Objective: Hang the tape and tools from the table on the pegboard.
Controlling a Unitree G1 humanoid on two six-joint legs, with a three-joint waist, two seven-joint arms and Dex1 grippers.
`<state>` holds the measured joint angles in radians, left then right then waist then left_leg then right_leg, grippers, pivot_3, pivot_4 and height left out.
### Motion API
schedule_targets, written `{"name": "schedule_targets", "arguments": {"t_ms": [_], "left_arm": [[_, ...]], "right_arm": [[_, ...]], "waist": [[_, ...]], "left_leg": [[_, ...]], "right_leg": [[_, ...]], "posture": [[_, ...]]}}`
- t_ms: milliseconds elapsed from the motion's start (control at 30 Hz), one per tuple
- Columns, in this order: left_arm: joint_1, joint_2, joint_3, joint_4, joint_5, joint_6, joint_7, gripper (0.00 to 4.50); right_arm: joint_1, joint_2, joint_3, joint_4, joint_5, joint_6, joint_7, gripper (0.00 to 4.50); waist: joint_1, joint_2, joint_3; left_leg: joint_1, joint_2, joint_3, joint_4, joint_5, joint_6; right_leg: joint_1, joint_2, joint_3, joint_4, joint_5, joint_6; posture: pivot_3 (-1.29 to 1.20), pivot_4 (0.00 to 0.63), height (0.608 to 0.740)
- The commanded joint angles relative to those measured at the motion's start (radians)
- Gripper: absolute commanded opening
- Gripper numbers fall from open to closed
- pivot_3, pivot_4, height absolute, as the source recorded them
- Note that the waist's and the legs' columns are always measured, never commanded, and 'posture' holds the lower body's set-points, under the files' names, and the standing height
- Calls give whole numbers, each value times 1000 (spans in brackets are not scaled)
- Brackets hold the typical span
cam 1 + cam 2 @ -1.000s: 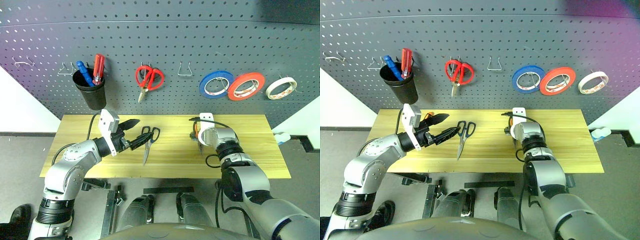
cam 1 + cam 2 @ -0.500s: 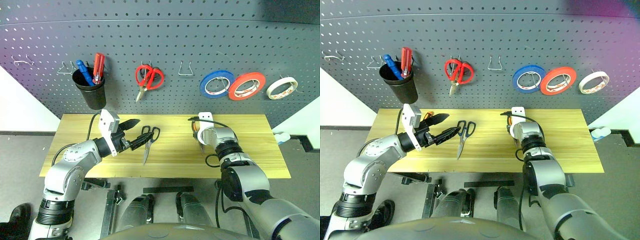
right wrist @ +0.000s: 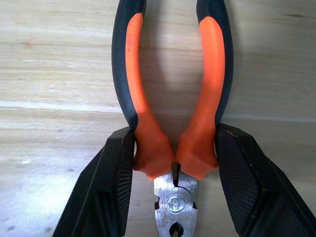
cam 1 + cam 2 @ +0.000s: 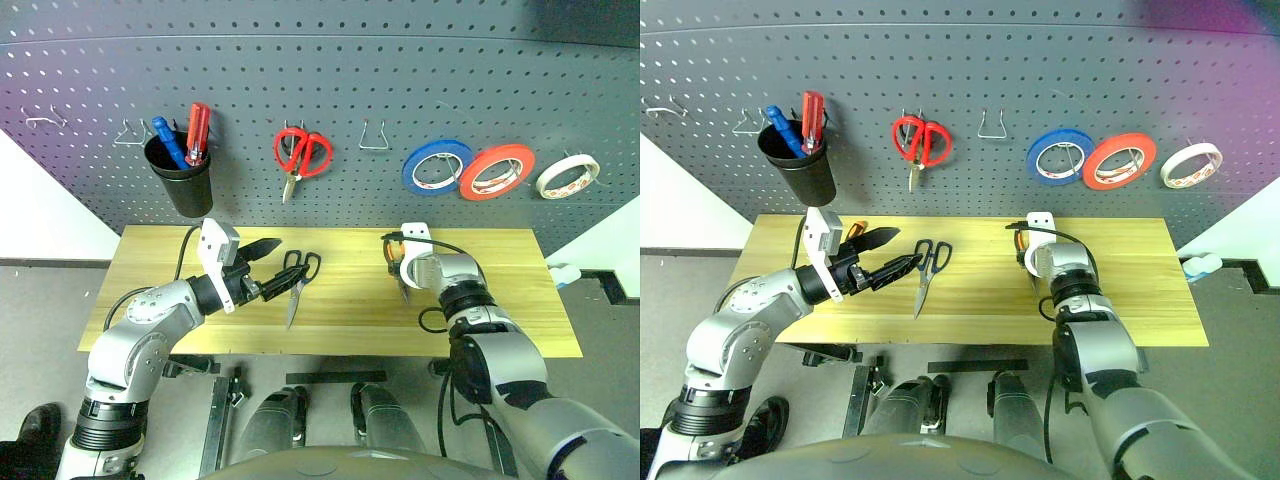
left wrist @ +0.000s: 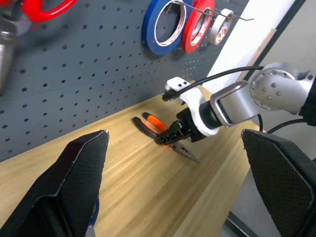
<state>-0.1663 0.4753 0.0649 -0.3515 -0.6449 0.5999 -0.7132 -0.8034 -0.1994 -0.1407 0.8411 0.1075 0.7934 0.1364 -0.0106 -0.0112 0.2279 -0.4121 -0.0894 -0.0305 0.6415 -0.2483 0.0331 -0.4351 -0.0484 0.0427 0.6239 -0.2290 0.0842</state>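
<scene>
Orange-and-black pliers (image 3: pixel 138 98) lie flat on the wooden table (image 4: pixel 350 325), right of centre. My right gripper (image 3: pixel 174 168) is shut on them, its black fingers (image 3: pixel 116 182) pressed against both handles just behind the pivot. Black-handled scissors (image 4: pixel 297 278) lie left of centre, blades toward the front edge. My left gripper (image 4: pixel 280 265) hovers open beside their handles, holding nothing. A bit of orange handle (image 4: pixel 857 229) peeks from behind the left hand. The cream-white tape (image 4: pixel 567 176) hangs on a hook at the right of the pegboard (image 4: pixel 320 80).
On the pegboard hang a black cup (image 4: pixel 183 182) with blue and red screwdrivers, red scissors (image 4: pixel 301 154), a blue roll (image 4: pixel 437 166) and an orange-red roll (image 4: pixel 495 171). Bare hooks (image 4: pixel 373 136) sit between scissors and rolls and at far left (image 4: pixel 45 122).
My right gripper's fingers have closed onto the pliers' handles and its wrist has turned slightly. The left arm and the scissors have not moved.
</scene>
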Motion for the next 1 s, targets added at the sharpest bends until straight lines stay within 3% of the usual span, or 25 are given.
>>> {"name": "schedule_targets", "arguments": {"t_ms": [33,267,533,1000], "left_arm": [[-13,8,25,-13,-17,-11,-9,4500],[-38,3,7,15,-7,-19,-23,4500],[-60,2,7,42,-1,-25,-40,4500],[-85,2,3,69,9,-41,-62,4500]], "right_arm": [[72,-15,37,-143,22,94,77,2109],[219,-36,49,-451,84,214,174,2109],[330,-66,48,-601,127,195,241,2109],[420,-81,-92,-776,249,-89,330,2109]], "waist": [[0,0,0],[1,0,0],[0,0,0],[1,0,0]], "left_leg": [[0,0,0,-1,0,0],[-2,0,0,-11,0,0],[-10,0,0,-10,1,-1],[-10,0,0,-9,2,-3]], "right_leg": [[0,0,0,-1,0,0],[-3,0,0,-9,0,0],[-11,0,0,-9,0,0],[-10,0,-1,-7,1,0]], "posture": [[114,239,740],[82,232,740],[63,217,740],[41,191,740]]}}
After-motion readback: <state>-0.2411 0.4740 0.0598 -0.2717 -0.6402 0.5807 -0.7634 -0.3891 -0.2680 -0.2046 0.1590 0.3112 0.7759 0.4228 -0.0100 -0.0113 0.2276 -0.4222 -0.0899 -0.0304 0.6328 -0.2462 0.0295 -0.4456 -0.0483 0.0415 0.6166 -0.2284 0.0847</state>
